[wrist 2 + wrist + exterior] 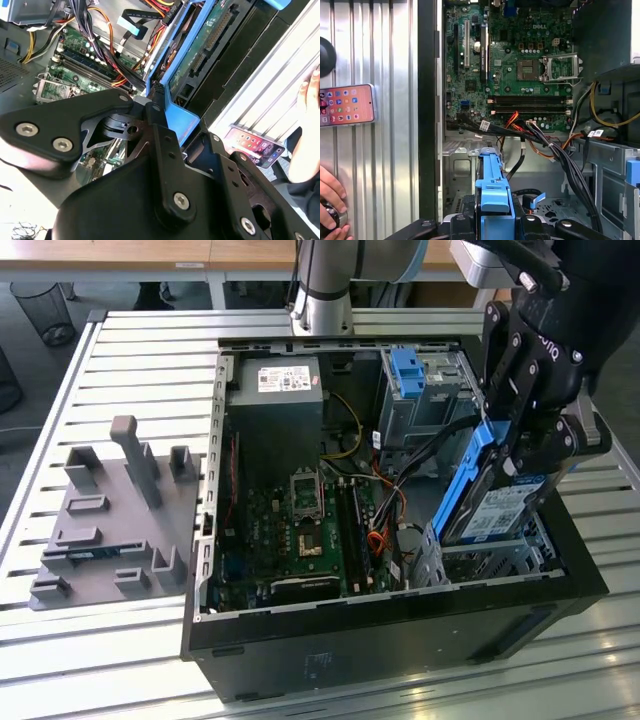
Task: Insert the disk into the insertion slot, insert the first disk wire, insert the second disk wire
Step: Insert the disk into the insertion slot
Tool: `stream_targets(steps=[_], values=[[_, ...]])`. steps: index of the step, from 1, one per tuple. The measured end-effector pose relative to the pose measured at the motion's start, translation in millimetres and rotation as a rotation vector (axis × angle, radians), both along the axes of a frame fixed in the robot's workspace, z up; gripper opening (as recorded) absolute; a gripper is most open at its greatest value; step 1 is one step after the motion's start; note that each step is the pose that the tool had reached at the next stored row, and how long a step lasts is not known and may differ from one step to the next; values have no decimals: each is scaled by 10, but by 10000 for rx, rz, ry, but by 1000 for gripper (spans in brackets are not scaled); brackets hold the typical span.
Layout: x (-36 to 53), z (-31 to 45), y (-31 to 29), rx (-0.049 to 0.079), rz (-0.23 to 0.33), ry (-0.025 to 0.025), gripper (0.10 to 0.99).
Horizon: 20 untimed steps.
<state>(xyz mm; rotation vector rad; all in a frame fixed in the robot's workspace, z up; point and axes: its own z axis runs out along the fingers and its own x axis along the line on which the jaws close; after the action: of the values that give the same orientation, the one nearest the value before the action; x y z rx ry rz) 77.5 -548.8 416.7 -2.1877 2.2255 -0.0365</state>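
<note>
Blue plastic frames the disk (503,508) as I hold it steeply tilted over the insertion slot (485,562), the low perforated cage just inside the near wall of the computer case (400,640). The gripper (508,445) pinches the disk by the upper end of its carrier, fingers pressed tight on it; the second wrist view shows the same clamp on the blue edge. The disk's lower corner sits at the slot's mouth, and I cannot tell whether it touches the metal. I judge the first step to be in hand, with the disk not yet seated. Seating it calls, to my eye, for bringing the disk upright and square to the slot's walls. Just beyond the slot, loose cables (405,475) drape beside the motherboard (300,520). Farther behind the slot stands the taller cage (420,390).
</note>
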Motion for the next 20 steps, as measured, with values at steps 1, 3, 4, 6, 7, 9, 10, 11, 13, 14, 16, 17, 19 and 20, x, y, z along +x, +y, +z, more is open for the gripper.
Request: stream_targets(steps=[1,3,4,6,7,9,10,11,13,14,16,17,19,20], values=[[0,-4,0,0,0,0,365],[0,-13,0,0,0,1,365],[0,-17,0,0,0,1,365],[0,-30,0,1,0,1,365],[0,-37,0,1,0,1,365],[0,-54,0,1,0,1,365],[0,-62,0,0,0,1,365],[0,-70,0,0,0,1,365],[0,-88,0,1,0,1,365],[0,-97,0,0,0,1,365],[0,-113,0,0,0,1,365],[0,-121,0,0,0,1,365],[0,-135,0,1,0,1,365],[0,-142,0,0,0,1,365]])
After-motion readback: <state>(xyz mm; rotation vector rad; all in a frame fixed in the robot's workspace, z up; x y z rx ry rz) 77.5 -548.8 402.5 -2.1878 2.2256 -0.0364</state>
